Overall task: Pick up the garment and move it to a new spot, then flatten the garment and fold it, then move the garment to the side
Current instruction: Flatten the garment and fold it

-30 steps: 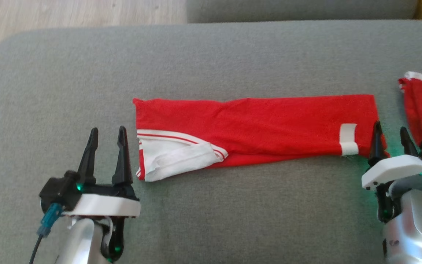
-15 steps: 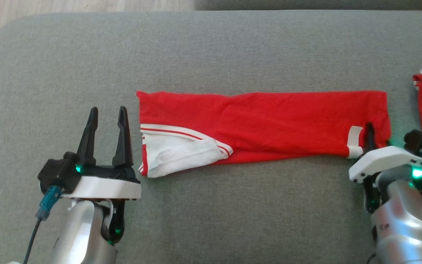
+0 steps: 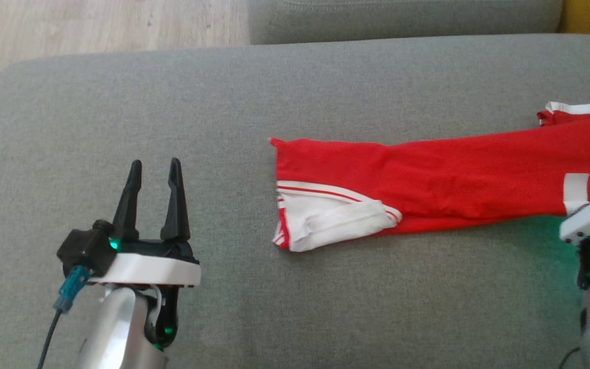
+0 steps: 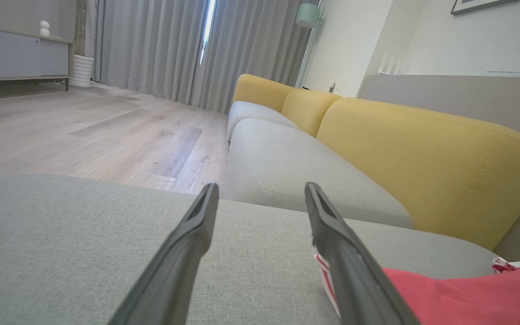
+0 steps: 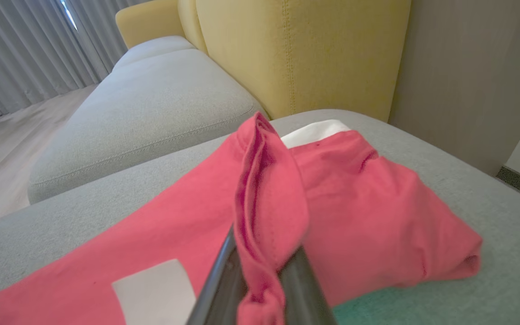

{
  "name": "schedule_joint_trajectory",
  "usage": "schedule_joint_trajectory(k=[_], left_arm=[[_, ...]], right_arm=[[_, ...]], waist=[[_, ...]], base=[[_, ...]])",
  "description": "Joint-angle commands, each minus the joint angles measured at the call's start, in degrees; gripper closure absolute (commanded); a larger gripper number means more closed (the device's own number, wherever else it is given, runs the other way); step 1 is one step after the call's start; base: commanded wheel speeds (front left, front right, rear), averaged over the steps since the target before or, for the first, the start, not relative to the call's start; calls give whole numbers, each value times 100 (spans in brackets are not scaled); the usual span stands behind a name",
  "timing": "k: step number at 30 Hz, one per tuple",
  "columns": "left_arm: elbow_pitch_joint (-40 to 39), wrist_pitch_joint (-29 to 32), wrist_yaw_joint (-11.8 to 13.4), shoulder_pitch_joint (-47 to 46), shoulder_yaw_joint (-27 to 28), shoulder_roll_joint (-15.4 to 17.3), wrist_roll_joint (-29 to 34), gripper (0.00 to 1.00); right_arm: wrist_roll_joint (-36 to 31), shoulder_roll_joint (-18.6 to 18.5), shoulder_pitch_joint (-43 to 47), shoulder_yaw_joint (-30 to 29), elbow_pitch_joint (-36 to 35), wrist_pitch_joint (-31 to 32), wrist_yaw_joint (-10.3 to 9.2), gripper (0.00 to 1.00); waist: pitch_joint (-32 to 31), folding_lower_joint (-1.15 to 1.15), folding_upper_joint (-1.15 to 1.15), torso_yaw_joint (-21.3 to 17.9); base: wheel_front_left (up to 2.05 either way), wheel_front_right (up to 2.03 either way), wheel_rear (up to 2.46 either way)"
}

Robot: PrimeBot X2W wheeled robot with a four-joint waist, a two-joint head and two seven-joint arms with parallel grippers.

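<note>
Right gripper [image 5: 263,253] pinched shut on a raised fold at the right end of the garment [image 3: 454,171]; left gripper [image 3: 154,165] open.

The red fold stands up between the right fingers [image 5: 218,275], just beside the white patch [image 5: 156,289]. From there the garment runs leftward as a long flat band on the grey cushion [image 3: 325,87] and ends in the white striped trim [image 3: 325,220]. The left gripper sits low over bare cushion, well apart from that trim, fingers spread. Beyond the cushion are the yellow backrest [image 5: 296,54] and the wooden floor [image 3: 95,25].
</note>
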Motion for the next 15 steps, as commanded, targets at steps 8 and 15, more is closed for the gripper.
schedule_joint_trajectory(k=[8, 15], left_arm=[[-61, -29, 9, 45, 129, 34, -92, 0], [-88, -29, 9, 192, 234, 88, -31, 0]], right_arm=[[93, 307, 39, 427, -597, 311, -5, 100], [435, 617, 173, 1133, -1117, 639, -5, 100]], waist=[[-396, 0, 0, 146], [-805, 0, 0, 410]], base=[[0, 0, 0], [0, 0, 0]])
